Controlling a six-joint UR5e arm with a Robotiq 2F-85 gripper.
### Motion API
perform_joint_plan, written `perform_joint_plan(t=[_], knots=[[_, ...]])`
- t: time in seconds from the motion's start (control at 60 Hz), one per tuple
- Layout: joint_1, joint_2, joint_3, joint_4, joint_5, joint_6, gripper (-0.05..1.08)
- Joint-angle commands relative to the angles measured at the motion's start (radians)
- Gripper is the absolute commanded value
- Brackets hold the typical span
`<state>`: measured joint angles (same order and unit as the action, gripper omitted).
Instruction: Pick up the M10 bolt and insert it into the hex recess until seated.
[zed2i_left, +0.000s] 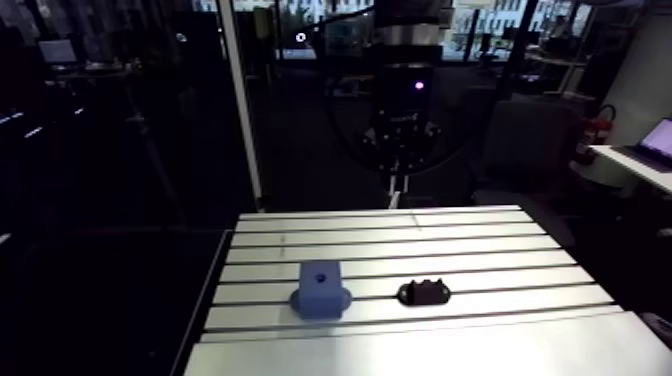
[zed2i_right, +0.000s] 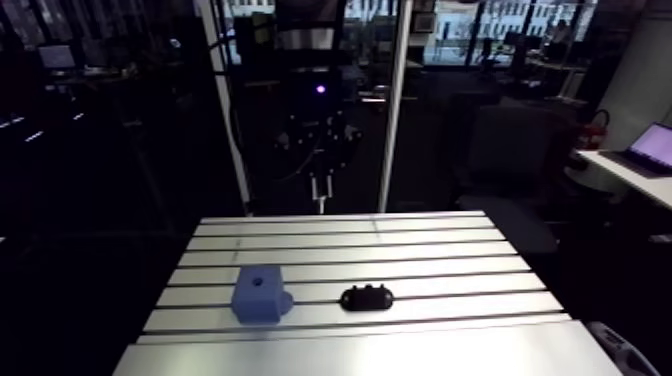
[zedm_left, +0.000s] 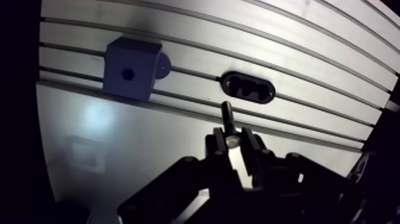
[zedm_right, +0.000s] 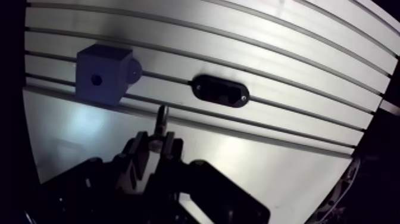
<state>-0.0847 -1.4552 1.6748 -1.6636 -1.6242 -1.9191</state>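
Note:
A blue block (zed2i_left: 320, 288) with a small dark hex recess in its top stands on the slotted table (zed2i_left: 500, 250). My gripper (zedm_left: 233, 140) hangs high above the table's far edge and is shut on the M10 bolt (zedm_left: 227, 115). The bolt's head sits between the fingertips and its dark shank points down toward the table. In the wrist view the block (zedm_left: 131, 68) lies ahead of the gripper and off to one side. In the arm view the gripper (zed2i_left: 400, 185) shows small and dim beyond the far edge.
A black oval fixture (zed2i_left: 424, 292) with small recesses lies on the table beside the blue block, over the same slot. In the wrist view this fixture (zedm_left: 248, 87) sits just ahead of the bolt's tip. A smooth plate (zed2i_left: 430, 350) forms the table's near part.

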Motion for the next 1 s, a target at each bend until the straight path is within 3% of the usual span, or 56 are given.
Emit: perform_joint_plan(t=[0.017,0.133,0.317,0.667,1.0], knots=[[0.167,0.125,-0.147,0.163,-0.052,0.005,1.08],[0.230,0.160,-0.186,0.178,-0.055,0.011,1.08],[0.268,0.205,-0.210,0.179,-0.058,0.025,1.08],[0.275,0.266,-0.247,0.178,-0.062,0.024,1.08],[0.278,0.272,-0.244,0.178,-0.062,0.015,1.08]])
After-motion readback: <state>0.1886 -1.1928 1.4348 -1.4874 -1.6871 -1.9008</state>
